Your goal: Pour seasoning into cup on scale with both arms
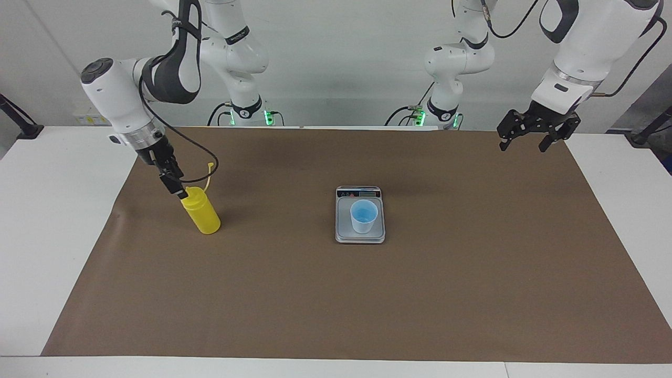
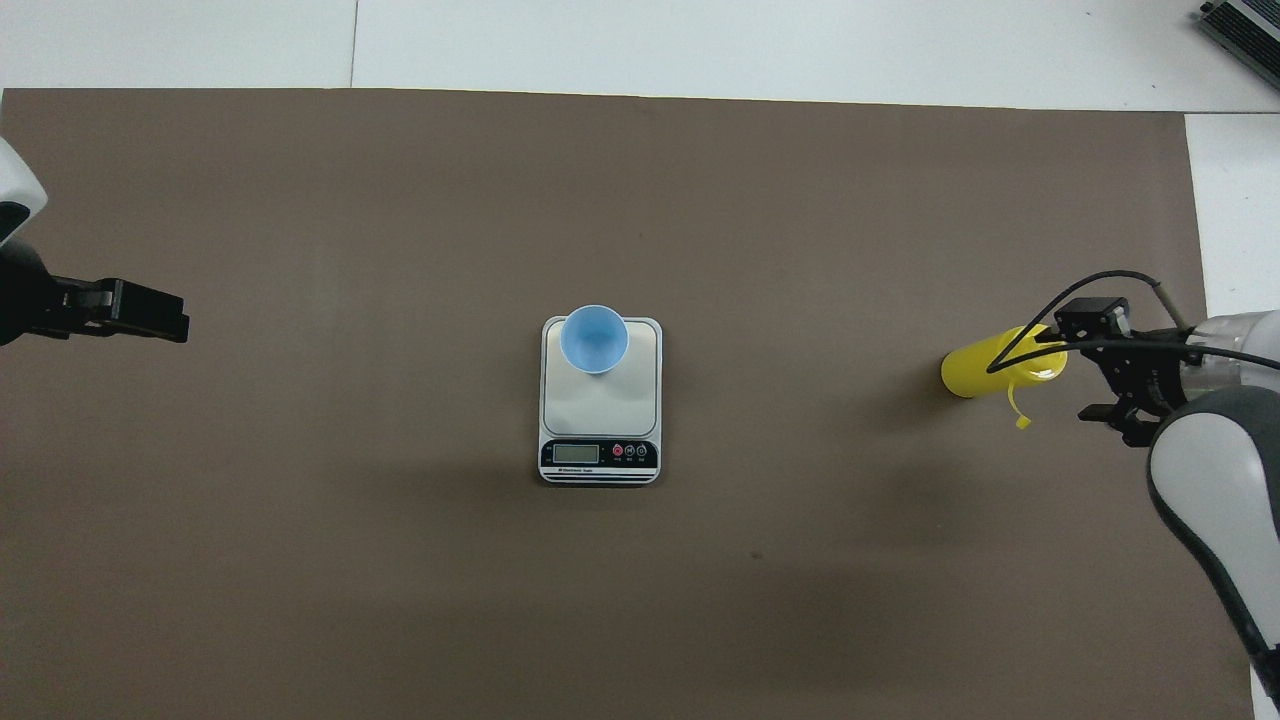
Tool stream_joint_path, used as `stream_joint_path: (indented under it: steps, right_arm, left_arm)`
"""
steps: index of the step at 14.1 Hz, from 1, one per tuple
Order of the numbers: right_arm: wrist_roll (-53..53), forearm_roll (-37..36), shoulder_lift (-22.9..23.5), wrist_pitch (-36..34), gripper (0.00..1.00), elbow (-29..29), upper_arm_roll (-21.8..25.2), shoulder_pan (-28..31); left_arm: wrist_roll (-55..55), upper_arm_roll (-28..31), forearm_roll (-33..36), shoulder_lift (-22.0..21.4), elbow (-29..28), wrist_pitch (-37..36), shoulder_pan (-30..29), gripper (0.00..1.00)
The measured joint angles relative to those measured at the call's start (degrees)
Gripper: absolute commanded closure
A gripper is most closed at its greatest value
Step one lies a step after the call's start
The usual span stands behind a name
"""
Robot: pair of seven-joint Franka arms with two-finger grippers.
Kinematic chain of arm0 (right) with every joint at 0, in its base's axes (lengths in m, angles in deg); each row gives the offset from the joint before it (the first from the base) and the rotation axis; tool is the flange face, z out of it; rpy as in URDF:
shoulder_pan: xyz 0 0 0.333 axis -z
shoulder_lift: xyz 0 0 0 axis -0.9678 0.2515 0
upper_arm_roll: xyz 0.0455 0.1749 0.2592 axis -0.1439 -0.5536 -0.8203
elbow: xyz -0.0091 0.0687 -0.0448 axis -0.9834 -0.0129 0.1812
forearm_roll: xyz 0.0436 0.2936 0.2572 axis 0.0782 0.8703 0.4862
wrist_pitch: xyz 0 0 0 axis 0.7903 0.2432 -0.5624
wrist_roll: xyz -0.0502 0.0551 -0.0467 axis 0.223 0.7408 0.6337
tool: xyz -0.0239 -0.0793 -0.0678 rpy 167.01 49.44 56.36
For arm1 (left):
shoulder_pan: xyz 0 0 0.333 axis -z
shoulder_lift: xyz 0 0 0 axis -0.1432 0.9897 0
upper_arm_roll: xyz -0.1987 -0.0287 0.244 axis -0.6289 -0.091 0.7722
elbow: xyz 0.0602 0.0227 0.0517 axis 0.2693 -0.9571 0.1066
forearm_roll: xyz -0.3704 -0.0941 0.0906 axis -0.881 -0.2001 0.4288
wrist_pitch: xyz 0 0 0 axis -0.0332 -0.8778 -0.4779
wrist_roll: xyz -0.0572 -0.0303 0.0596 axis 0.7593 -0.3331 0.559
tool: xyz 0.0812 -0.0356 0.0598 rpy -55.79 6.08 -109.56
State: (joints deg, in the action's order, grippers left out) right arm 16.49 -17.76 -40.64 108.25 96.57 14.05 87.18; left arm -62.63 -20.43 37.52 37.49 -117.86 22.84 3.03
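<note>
Seasoning bottle (image 1: pixel 202 213) stood toward the right arm's end from the scale (image 1: pixel 360 234), cup (image 1: pixel 364 216) on the scale. Right gripper (image 1: pixel 177 190) hung over the bottle's nozzle, hiding it, fingers spread and empty. Left gripper (image 1: pixel 530 139) waited well off the scale, fingers wide, half cut off in the overhead view.

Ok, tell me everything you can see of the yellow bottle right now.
The yellow bottle is a plastic-looking cylinder with a cone nozzle, its thin cap strap hanging loose off the top. It stands upright on the brown mat toward the right arm's end of the table, well apart from the scale. The right hand sits at its nozzle end; whether it touches cannot be told.
</note>
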Motion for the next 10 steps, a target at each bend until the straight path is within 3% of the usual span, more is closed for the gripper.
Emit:
stream_joint_path:
  steps: [5, 7, 10]
  right_arm:
    - [15.9, -7.5, -0.6, -3.8, 0.0, -0.5, -0.3, -3.6]
    - [16.9, -12.2, -0.7, -6.4, 0.0, -2.3, -0.4, -5.7]
    - [17.3, -13.8, -0.7, -9.5, 0.0, -6.0, -0.6, -8.6]
  left_arm:
    - [0.0, 0.0, 0.0, 0.0, 0.0, 0.0, 0.0, 0.0]
    - [0.0, 0.0, 0.0, 0.0, 0.0, 0.0, 0.0, 0.0]
    - [0.0, 0.0, 0.0, 0.0, 0.0, 0.0, 0.0, 0.0]
